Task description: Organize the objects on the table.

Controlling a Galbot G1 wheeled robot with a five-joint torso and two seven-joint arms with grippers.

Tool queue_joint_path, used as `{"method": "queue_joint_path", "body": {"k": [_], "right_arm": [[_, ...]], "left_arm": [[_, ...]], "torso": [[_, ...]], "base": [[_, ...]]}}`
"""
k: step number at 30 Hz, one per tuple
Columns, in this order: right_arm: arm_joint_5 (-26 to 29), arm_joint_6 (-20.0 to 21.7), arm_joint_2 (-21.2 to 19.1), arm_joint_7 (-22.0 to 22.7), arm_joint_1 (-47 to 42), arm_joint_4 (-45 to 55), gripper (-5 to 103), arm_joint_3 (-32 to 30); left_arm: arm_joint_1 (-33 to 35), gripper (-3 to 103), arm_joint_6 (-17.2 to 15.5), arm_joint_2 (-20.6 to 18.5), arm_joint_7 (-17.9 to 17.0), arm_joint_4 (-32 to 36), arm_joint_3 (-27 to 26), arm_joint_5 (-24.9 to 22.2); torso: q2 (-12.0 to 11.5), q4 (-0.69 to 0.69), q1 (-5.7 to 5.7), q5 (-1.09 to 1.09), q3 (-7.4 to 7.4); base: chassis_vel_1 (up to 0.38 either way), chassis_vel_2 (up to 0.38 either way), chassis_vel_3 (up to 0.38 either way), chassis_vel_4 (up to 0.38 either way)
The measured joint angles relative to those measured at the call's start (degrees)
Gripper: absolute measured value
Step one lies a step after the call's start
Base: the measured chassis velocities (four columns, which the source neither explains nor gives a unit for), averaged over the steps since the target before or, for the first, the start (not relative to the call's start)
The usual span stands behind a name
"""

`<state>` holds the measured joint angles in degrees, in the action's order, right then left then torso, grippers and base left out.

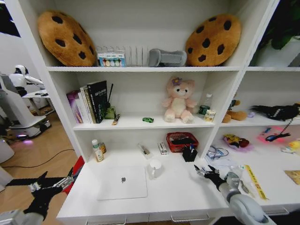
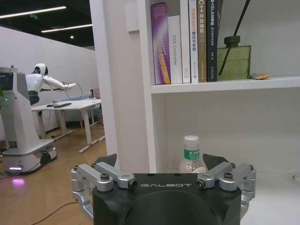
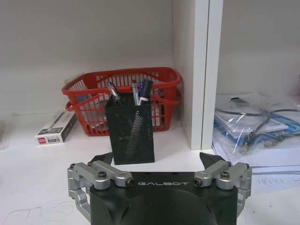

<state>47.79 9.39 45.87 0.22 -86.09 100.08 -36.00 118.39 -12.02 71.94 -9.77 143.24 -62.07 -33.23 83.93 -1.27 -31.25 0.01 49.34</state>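
Right wrist view: right gripper (image 3: 158,165), fingers spread and empty, faces the black mesh pen cup (image 3: 130,132); a sloppy approach could tip it over.

My head cam looks down at the worktop (image 1: 178,187) from above. Right wrist cam sits low over my right hand (image 3: 159,161), close to the mesh pen holder (image 3: 130,132), shared with head view. Left wrist cam faces the books (image 2: 185,42).
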Motion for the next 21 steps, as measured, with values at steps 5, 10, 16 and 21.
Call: {"method": "queue_joint_path", "body": {"k": [5, 10, 16, 21], "right_arm": [[3.5, 1.5, -1.9, -0.4, 2.5, -2.3, 100, 1.6], [3.8, 2.6, -2.6, -0.7, 3.6, -3.7, 100, 2.2], [1.3, 2.8, -3.8, -3.7, 4.0, -6.5, 100, 2.4], [0.9, 2.5, -3.9, -4.5, 4.3, -8.2, 100, 2.6]], "left_arm": [[0.0, 100, 0.0, 0.0, 0.0, 0.0, 0.0, 0.0], [0.0, 100, 0.0, 0.0, 0.0, 0.0, 0.0, 0.0], [0.0, 100, 0.0, 0.0, 0.0, 0.0, 0.0, 0.0], [0.0, 100, 0.0, 0.0, 0.0, 0.0, 0.0, 0.0]], "torso": [[0.0, 0.0, 0.0, 0.0, 0.0], [0.0, -0.01, 0.0, 0.0, 0.0], [0.0, -0.01, 0.0, -0.01, 0.0], [0.0, -0.01, 0.0, 0.0, 0.0]], "base": [[0.0, 0.0, 0.0, 0.0], [0.0, 0.0, 0.0, 0.0], [0.0, 0.0, 0.0, 0.0], [0.0, 0.0, 0.0, 0.0]]}}
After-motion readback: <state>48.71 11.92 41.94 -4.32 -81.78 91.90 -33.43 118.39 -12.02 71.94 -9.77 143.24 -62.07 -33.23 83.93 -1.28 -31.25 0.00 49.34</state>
